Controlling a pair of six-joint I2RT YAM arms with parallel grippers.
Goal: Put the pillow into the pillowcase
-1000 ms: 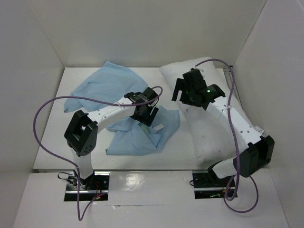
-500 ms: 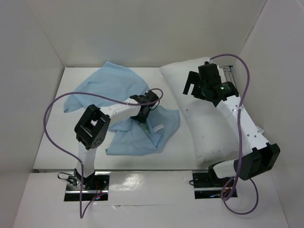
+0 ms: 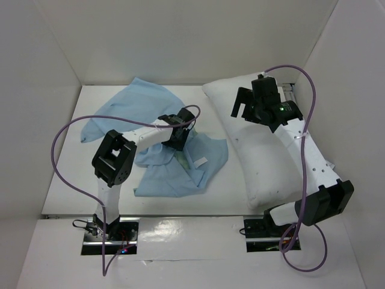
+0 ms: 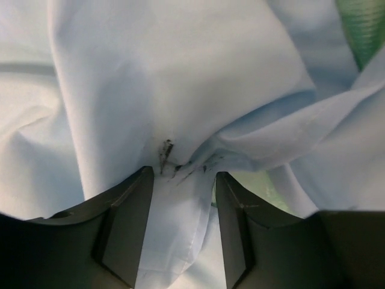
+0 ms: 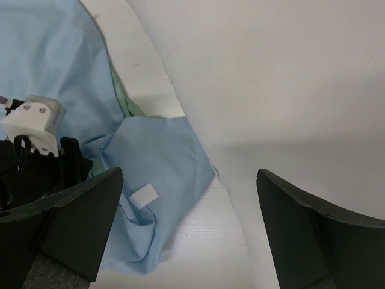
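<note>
At this point you had the pillowcase [image 3: 171,177] lying crumpled on the left half of the table [image 3: 66,174], light blue face up. Its small white label [image 3: 200,161] showed near the right edge of the cloth. The left arm [image 3: 144,135] reached across the cloth, and the left jaws pointed down into it near its middle. In the left wrist view, the left jaws stood partly apart with a raised fold of the pillowcase between the fingers [image 4: 129,223], puckered at their tips; you could not tell whether they clamped it. A strip of the green face [image 4: 364,24] showed at the upper right of that view. The pillow [image 3: 261,171] lay on the right half of the table, just beside the pillowcase and fully outside it. The right arm [image 3: 307,150] held the right jaws above the pillow's far end, wide apart with nothing between them.
</note>
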